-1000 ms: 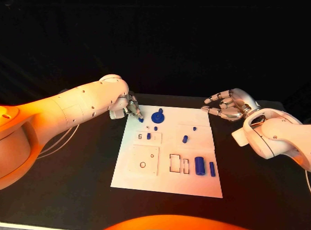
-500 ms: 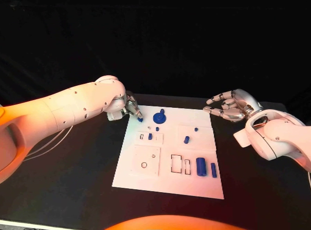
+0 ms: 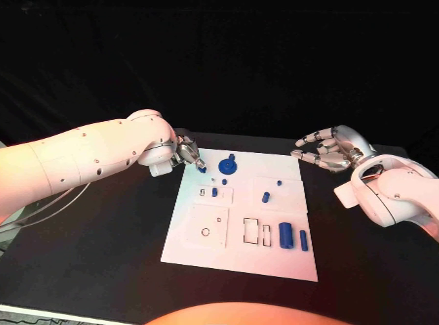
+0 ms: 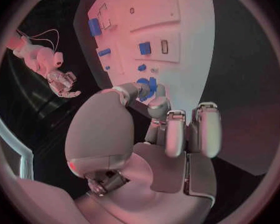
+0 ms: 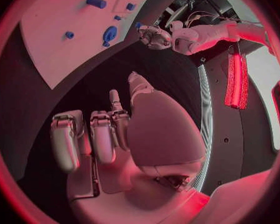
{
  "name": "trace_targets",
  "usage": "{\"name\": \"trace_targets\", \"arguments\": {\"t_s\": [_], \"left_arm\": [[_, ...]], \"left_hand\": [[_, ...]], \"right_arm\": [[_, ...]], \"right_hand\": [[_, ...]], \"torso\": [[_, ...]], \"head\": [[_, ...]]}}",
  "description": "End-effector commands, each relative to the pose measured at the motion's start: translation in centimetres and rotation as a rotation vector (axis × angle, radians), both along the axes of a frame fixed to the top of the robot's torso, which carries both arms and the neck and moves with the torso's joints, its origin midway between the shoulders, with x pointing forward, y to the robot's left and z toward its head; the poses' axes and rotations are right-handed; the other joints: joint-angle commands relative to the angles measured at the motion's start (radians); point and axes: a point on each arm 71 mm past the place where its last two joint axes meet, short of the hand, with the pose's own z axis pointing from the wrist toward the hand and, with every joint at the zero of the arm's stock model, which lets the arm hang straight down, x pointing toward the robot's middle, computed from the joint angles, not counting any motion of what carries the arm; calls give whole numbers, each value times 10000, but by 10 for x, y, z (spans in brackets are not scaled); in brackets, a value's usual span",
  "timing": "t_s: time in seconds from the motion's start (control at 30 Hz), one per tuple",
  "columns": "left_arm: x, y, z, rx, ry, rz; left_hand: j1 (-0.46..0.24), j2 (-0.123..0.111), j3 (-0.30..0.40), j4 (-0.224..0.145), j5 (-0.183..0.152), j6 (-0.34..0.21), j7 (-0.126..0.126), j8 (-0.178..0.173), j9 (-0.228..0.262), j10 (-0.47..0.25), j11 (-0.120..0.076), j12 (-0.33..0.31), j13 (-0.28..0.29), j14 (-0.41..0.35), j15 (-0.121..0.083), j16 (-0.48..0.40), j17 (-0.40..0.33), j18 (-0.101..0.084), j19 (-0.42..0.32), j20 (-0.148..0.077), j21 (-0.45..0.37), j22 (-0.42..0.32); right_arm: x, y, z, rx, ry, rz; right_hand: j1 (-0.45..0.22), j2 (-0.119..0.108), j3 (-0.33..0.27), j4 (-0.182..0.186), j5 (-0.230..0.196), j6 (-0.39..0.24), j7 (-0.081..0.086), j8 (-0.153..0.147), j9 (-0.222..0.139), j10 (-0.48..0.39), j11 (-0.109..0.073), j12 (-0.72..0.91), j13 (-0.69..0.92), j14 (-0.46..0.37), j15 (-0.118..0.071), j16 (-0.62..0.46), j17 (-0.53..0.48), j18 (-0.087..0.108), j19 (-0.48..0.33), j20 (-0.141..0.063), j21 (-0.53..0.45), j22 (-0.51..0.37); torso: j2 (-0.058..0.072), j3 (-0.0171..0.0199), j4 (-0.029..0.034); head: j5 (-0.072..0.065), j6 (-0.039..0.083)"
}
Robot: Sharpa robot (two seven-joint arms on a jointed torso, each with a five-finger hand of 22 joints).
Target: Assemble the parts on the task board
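Note:
The white task board (image 3: 278,261) lies in the middle of the black table. My left hand (image 3: 187,153) hovers over the board's far left corner, pinching a small blue part (image 3: 201,168) between thumb and a fingertip; the same part (image 4: 153,86) stands out past my left hand (image 4: 168,129) in the left wrist view. A blue round part (image 3: 227,164) sits just right of it. Small blue pieces (image 3: 214,192) (image 3: 266,197) stand mid-board, and two blue cylinders (image 3: 285,234) lie near the right edge. My right hand (image 3: 329,150) floats beyond the board's far right corner, fingers loosely bent, empty.
Bare black table (image 3: 93,264) surrounds the board on all sides. Rectangular cut-outs (image 3: 248,230) and a round hole (image 3: 205,231) mark the board's near half. A thin white cable (image 3: 53,206) trails under my left arm.
The head view has shifted a little. The right hand keeps its place; the left hand has risen a little and still pinches the small blue part.

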Motion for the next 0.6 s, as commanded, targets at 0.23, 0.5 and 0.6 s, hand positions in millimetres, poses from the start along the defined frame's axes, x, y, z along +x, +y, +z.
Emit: {"name": "trace_targets", "arguments": {"t_s": [0.23,0.5,0.6], "left_arm": [[-15,-2,-10,-30,246,205],[-22,-8,-22,159,639,19],[-24,-12,-25,210,821,-137]], "left_hand": [[-151,-50,1700,-1783,135,357,-286,76,860,135,-35,98,93,935,-79,-60,2286,-138,29,-26,42,846],[-172,-52,1707,-1788,161,375,-295,86,872,144,-44,92,87,929,-86,-73,2264,-139,34,-32,44,852],[-177,-53,1711,-1789,169,380,-297,90,876,147,-46,93,90,929,-88,-74,2263,-137,30,-33,42,846]], "right_arm": [[0,1,0,-12,-69,104],[0,1,0,-9,-73,116],[0,1,0,-10,-74,116]], "right_hand": [[-106,-2,63,17,64,-94,-3,47,-11,202,-54,-24,1821,1002,-28,-26,2477,-22,957,-64,-42,2530],[-106,-2,63,17,64,-94,-3,47,-11,202,-54,-24,1821,1002,-28,-26,2477,-22,957,-64,-42,2530],[-106,-2,63,17,64,-94,-3,47,-11,202,-54,-24,1821,1002,-28,-26,2477,-22,957,-64,-42,2530]], "torso": [[-8,1,20],[15,-11,-8],[19,-5,-7]], "head": [[71,-50],[82,-69],[75,-82]]}}
